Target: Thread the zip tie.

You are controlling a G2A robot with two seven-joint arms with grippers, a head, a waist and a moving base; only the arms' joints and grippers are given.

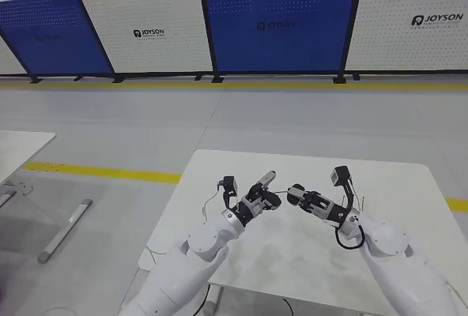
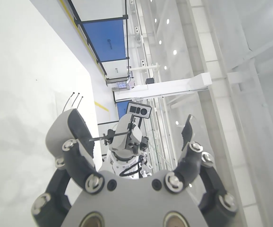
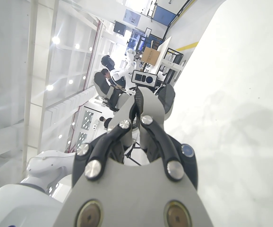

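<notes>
Above the white table (image 1: 313,261) my two grippers face each other, tips close together. My right gripper (image 3: 138,93) is shut on a thin black zip tie (image 2: 100,138). In the left wrist view the tie's free end sticks out of the right gripper (image 2: 124,140) toward one pad of my left gripper. My left gripper (image 2: 130,114) is open with nothing held between its fingers (image 2: 79,128). In the top view the left gripper (image 1: 264,189) sits just left of the right gripper (image 1: 295,192). The tie itself is hidden between the pads in the right wrist view.
Three spare black zip ties (image 2: 75,100) are beside my right wrist. The tabletop (image 3: 233,100) stretches bare below both arms. Its edges drop to a grey floor with a yellow line (image 1: 100,171).
</notes>
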